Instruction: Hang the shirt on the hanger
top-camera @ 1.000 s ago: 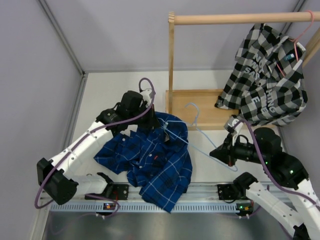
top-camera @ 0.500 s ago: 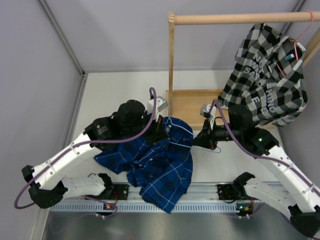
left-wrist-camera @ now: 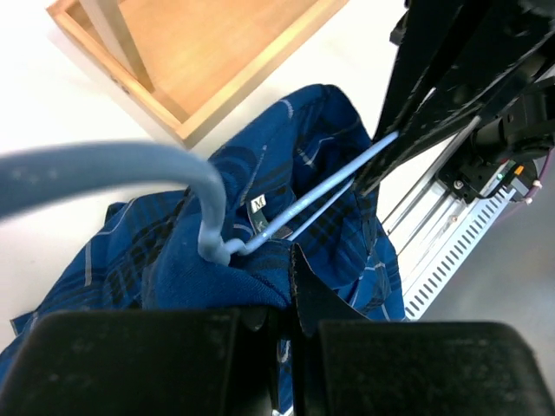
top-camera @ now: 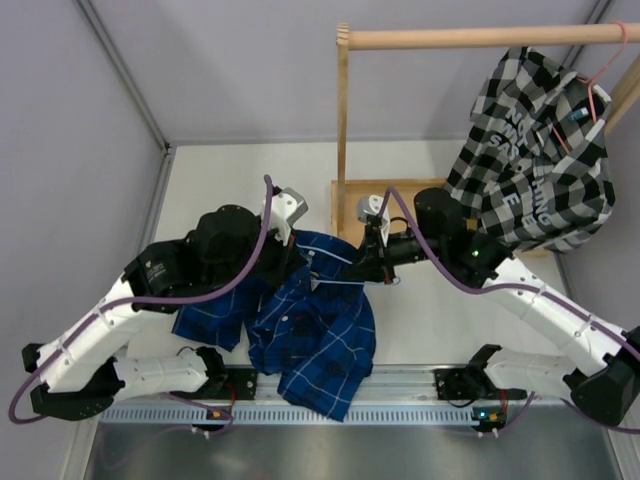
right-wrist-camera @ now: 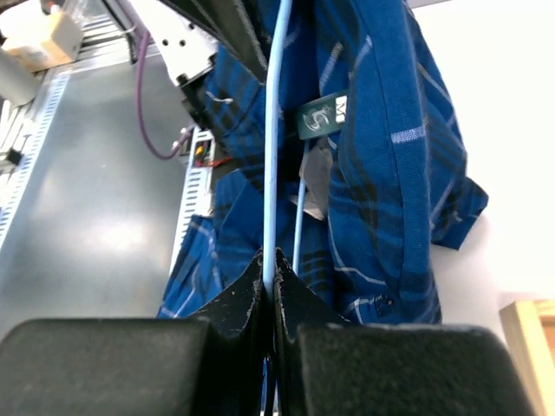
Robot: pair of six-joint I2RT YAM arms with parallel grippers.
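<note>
Mid-counter, toward the near edge, shirt (top-camera: 320, 330) lay bunched | left gripper (left-wrist-camera: 293, 299) pinched its collar | right gripper (right-wrist-camera: 269, 273) clamped hanger (left-wrist-camera: 321, 192) wire inside neck | risk: uneven pull could slip collar off wire.

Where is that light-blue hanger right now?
Top view: mid-table, the hanger is threaded inside the collar of the blue shirt, held by the right gripper, just before the wooden rack base.
</note>
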